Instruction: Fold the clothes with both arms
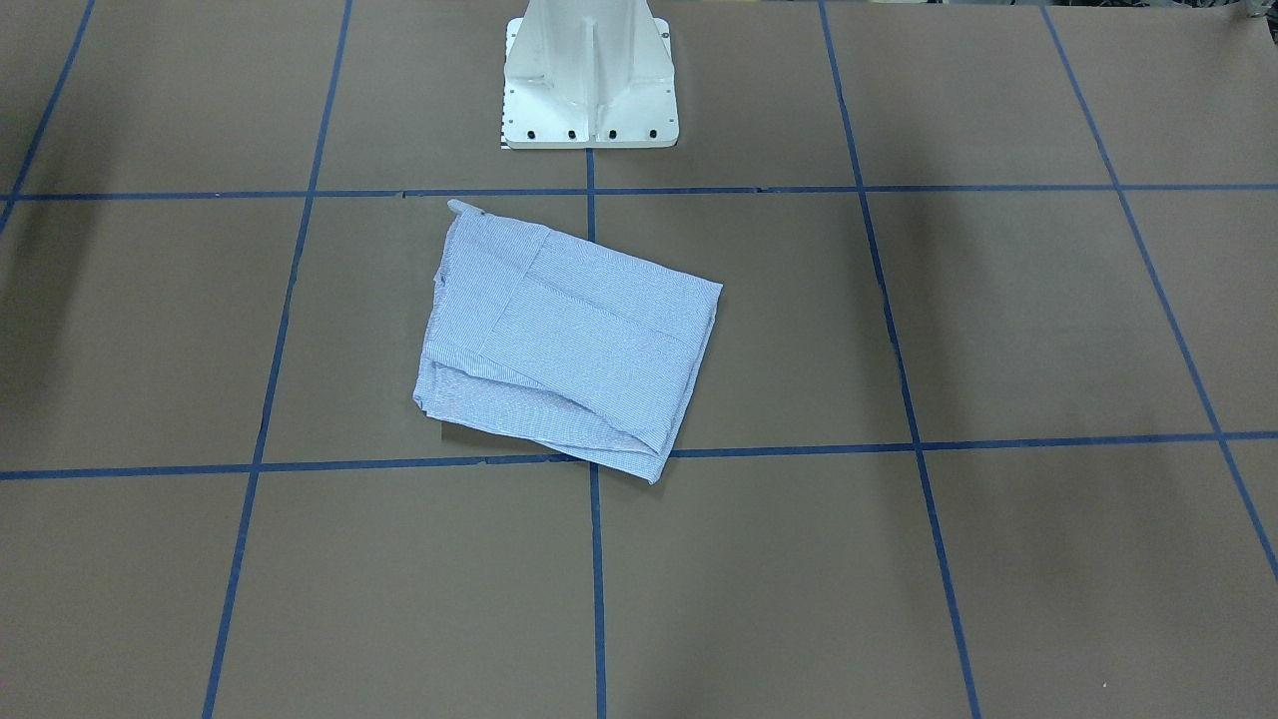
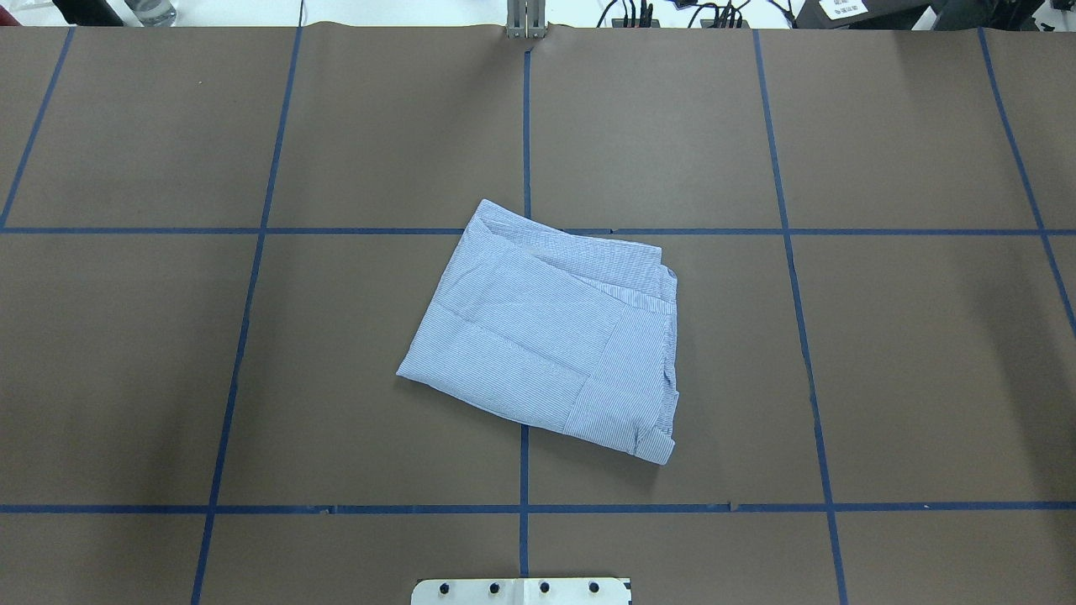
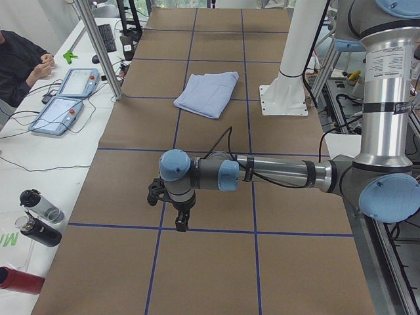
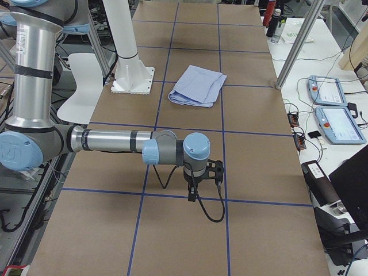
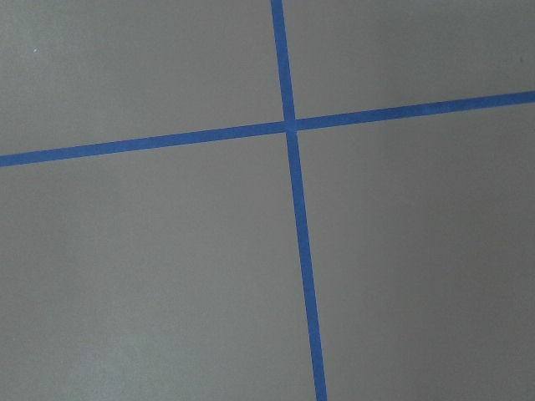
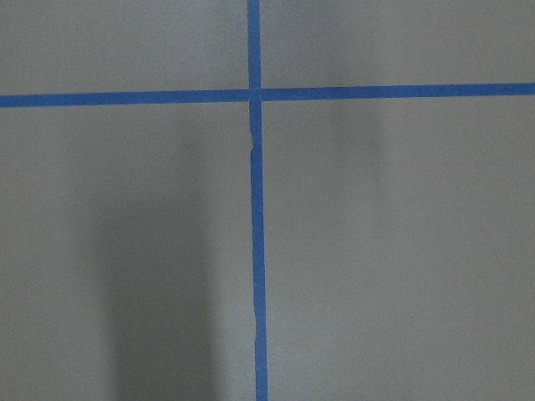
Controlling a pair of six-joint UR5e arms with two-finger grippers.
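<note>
The clothes are one light blue-and-white striped shirt (image 2: 546,336), folded into a compact, slightly skewed rectangle and lying flat at the table's centre (image 1: 569,340). No arm touches it. The left arm reaches out low over the brown paper near the table's left end, and its gripper (image 3: 180,220) points down, far from the shirt (image 3: 209,92). In the same way the right gripper (image 4: 191,192) hangs over the right end, far from the shirt (image 4: 198,85). I cannot tell whether either gripper is open or shut. Both wrist views show only brown paper and crossing blue tape.
The white pedestal base (image 1: 589,90) stands just behind the shirt. Blue tape lines (image 2: 524,126) divide the brown table cover. Beside the table's long edge opposite the pedestal are teach pendants (image 3: 65,98), bottles (image 3: 39,216), a metal post (image 3: 98,46) and a seated person (image 3: 20,59).
</note>
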